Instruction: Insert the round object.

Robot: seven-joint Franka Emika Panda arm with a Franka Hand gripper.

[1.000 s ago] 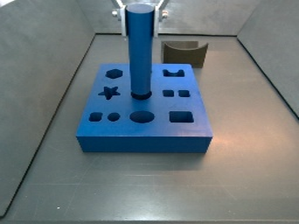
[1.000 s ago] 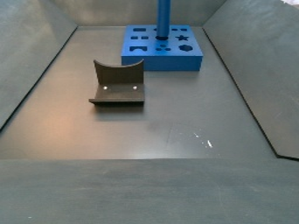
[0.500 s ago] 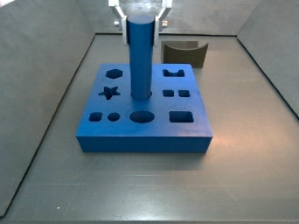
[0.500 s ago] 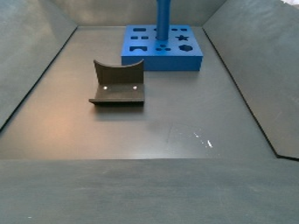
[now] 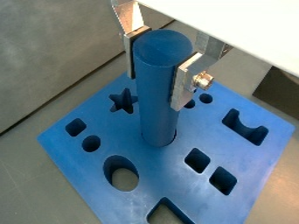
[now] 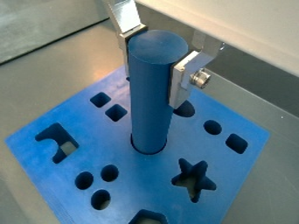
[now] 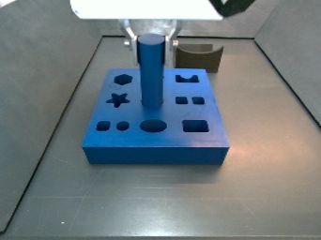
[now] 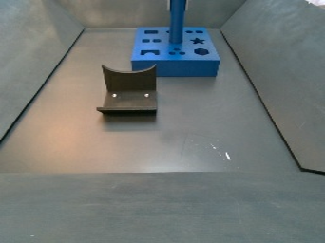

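The round object, a smooth blue cylinder peg [image 5: 158, 92], stands upright at the middle of the flat blue block [image 5: 251, 166]. My gripper [image 5: 160, 57] is shut on the peg's top end, with a silver finger [image 5: 184, 83] on each side. Both wrist views show a dark ring round the peg's foot [image 6: 149, 144] in the block. In a side view the peg [image 7: 150, 70] rises behind the block's empty large round hole [image 7: 152, 125], with the gripper [image 7: 150, 37] above. The other side view shows the peg [image 8: 178, 19] on the block [image 8: 178, 57] at the far end.
The block has star, hexagon, square and small round holes. A dark brown piece with a curved notch [image 8: 127, 90] lies on the grey floor apart from the block, and also shows in a side view [image 7: 198, 56]. Sloped grey walls [image 7: 51, 122] enclose the floor.
The gripper has come down with the peg. Less of the peg shows above the block now, and the white gripper body has entered the top of a side view.
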